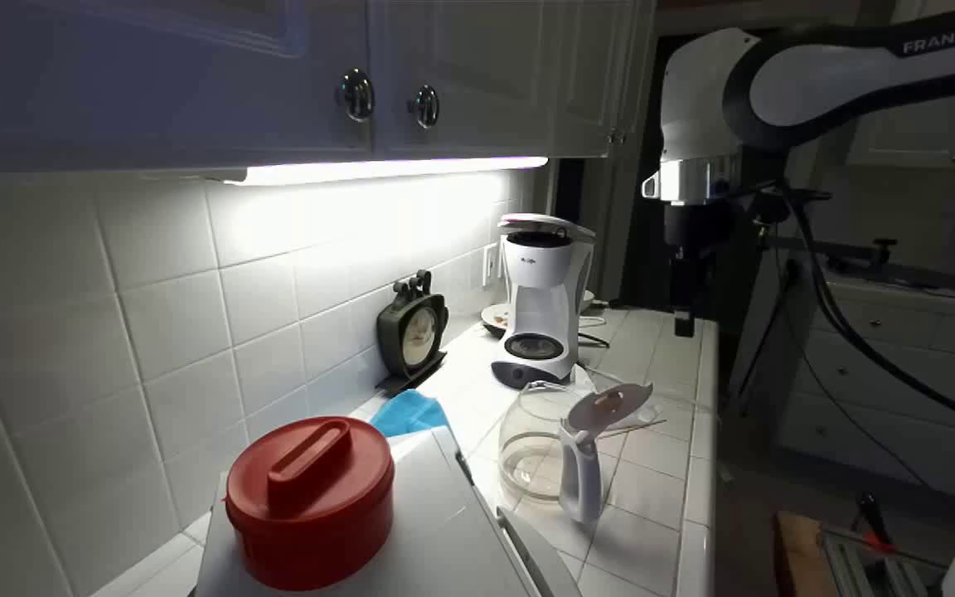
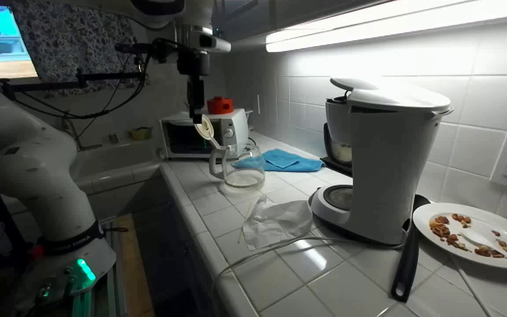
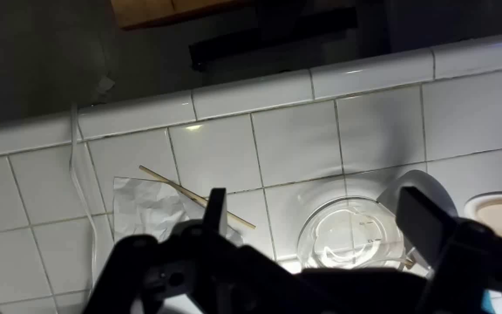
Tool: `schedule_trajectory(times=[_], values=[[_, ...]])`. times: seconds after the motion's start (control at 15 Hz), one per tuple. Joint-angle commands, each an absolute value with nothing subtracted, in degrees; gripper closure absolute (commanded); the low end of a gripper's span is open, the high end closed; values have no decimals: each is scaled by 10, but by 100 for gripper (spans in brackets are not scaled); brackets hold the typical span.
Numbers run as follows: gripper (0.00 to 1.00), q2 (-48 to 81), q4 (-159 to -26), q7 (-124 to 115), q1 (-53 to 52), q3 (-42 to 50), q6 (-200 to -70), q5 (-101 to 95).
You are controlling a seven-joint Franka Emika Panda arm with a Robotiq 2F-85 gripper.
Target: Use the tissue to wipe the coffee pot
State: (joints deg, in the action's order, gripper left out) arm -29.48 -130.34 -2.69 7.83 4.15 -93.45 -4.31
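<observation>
The coffee pot is a clear glass carafe (image 1: 527, 452) with a white side handle and a raised lid. It stands upright on the tiled counter in both exterior views (image 2: 245, 171) and in the wrist view (image 3: 347, 233). The tissue (image 2: 277, 220) is a crumpled whitish sheet lying flat on the counter between the carafe and the coffee machine. It also shows in the wrist view (image 3: 144, 207), partly hidden by a finger. My gripper (image 3: 313, 200) is open and empty, fingers wide apart. It hangs above the counter in both exterior views (image 1: 683, 325) (image 2: 197, 118), touching neither thing.
A white coffee machine (image 2: 385, 176) stands near the wall, its cord (image 2: 271, 248) crossing the counter. A thin wooden stick (image 3: 190, 195) lies at the tissue. A light-blue cloth (image 2: 288, 160), a toaster oven with a red-lidded container (image 1: 312, 506), and a plate of food (image 2: 425, 220) are around.
</observation>
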Motion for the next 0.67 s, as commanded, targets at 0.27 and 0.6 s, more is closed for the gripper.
schedule_trajectory(times=[0.27,0.6], values=[[0,-294,-1302,-28,74,45,-933,-45],[0,-265,-1329,-159,120,36,-1011,-156]])
